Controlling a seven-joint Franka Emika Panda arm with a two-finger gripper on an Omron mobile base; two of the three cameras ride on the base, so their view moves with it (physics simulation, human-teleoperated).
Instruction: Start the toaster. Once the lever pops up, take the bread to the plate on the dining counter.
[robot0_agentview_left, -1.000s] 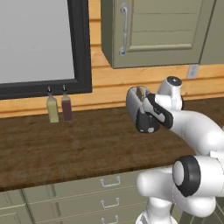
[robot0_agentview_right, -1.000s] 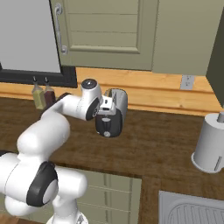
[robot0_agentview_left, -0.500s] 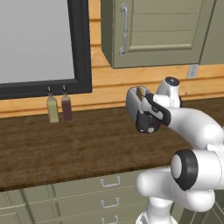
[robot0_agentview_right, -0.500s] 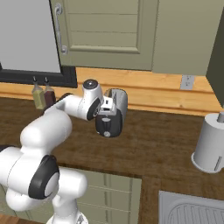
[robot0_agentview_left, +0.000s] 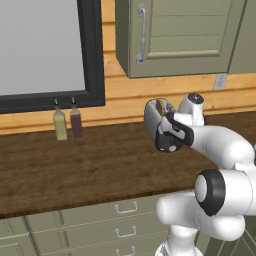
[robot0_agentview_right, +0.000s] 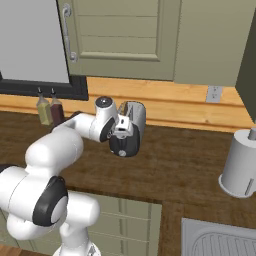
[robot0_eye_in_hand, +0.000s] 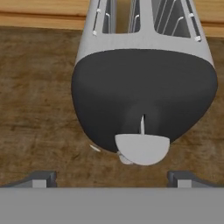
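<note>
My gripper (robot0_eye_in_hand: 112, 178), jaws fully spread and empty, hangs above the toaster (robot0_eye_in_hand: 144, 94) end face, its lever (robot0_eye_in_hand: 142, 148) right of centre between my fingertips (slots running away lengthwise).

White, rounded arm (robot0_agentview_left: 220, 142) segments — dark joint rings, dark grey finger tips (robot0_eye_in_hand: 41, 178).

A dark wood-grain counter (robot0_agentview_left: 75, 170) carries everything. On it, two bottles (robot0_agentview_left: 67, 120) stand side by side at ten o'clock against the back wall. The toaster (robot0_agentview_right: 131, 127) sits near the centre, and a paper towel roll (robot0_agentview_right: 241, 165) stands at three o'clock in the right base view.
</note>
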